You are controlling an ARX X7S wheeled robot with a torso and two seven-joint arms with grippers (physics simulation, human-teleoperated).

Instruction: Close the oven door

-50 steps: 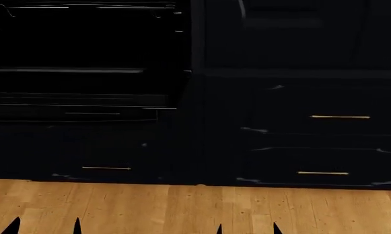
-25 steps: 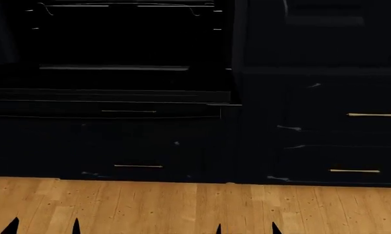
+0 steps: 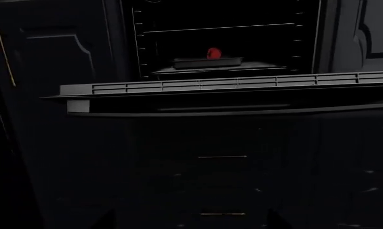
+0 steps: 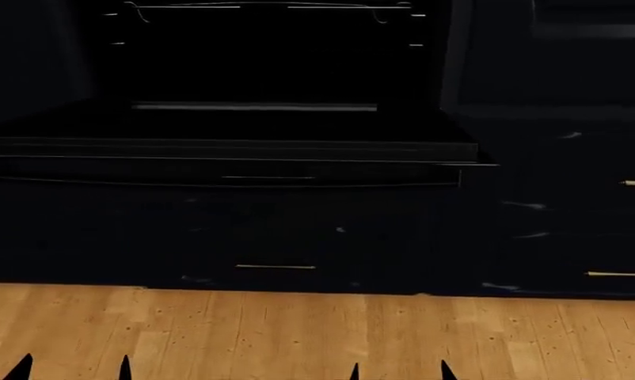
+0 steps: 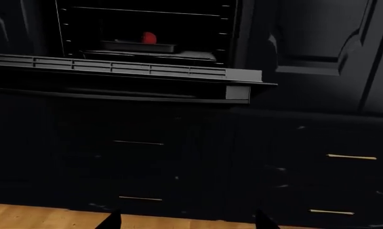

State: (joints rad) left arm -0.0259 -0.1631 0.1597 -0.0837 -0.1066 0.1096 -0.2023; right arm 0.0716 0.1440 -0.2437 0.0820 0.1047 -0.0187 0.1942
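Observation:
The oven (image 4: 264, 55) is a black cavity with wire racks, and its oven door (image 4: 233, 149) hangs open, lying flat and level in front of it. In the left wrist view the oven door (image 3: 229, 85) shows its grey vented edge, with the oven (image 3: 223, 33) behind it. In the right wrist view the oven door (image 5: 115, 69) juts out below the oven (image 5: 140, 21). My left gripper (image 4: 73, 370) and right gripper (image 4: 401, 372) are both open and empty, low over the floor and well short of the door. Only the tips show of the left gripper (image 3: 190, 224) and the right gripper (image 5: 188, 222).
A dark tray (image 3: 207, 62) with a red object (image 3: 213, 53) sits on a rack inside the oven. Dark drawers with brass handles (image 4: 275, 267) lie under the door and to the right (image 4: 618, 275). Panelled cabinet doors (image 5: 319, 52) flank the oven. Wooden floor (image 4: 296, 332) runs in front.
The oven and cabinets have slid rightwards in the head view, so the open door now spans most of it. Both grippers' tips stay at the same places, still open.

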